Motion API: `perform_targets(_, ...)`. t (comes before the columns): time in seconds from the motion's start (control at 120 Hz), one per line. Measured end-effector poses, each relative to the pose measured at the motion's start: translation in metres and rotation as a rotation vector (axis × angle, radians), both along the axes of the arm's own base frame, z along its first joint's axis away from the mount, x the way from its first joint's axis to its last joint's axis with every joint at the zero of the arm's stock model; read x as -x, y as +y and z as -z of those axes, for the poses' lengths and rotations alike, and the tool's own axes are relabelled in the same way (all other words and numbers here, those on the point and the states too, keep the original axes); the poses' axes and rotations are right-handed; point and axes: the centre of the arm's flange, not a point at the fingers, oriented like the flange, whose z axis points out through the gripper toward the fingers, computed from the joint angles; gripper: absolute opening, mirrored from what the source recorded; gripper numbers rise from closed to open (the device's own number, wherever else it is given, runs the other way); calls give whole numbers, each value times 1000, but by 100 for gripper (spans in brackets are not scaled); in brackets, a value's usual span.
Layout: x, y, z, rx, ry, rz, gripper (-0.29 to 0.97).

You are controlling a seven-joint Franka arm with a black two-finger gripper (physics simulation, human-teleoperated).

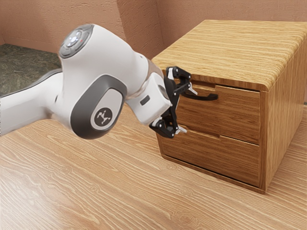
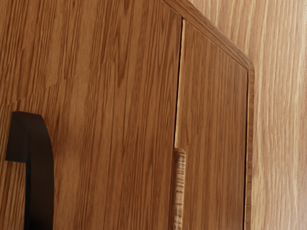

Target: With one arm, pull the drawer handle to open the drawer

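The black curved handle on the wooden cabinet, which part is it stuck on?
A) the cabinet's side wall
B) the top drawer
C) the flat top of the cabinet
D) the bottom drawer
B: the black curved handle sits on the front of the top drawer of the light wooden cabinet, above the bottom drawer.

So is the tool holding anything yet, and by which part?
Nothing is held. The tool stands open by one end of the black handle, fingers spread wide, not closed on it.
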Motion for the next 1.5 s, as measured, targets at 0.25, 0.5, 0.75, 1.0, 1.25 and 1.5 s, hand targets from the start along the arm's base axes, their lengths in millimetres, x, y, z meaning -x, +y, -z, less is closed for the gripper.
perform_targets(0.25,-8,2,3,14,8,-1,68)
perform_targets(0.5,-11,8,-6,-1,-12,-6,68)
perform_targets(0.75,-12,4,-4,-44,-21,10,68)
perform_targets(1.0,-7,0,-5,-56,-20,10,68)
perform_targets(1.25,-11,5,9,-52,10,-1,69)
perform_targets(1.5,-11,5,14,-49,16,-6,69)
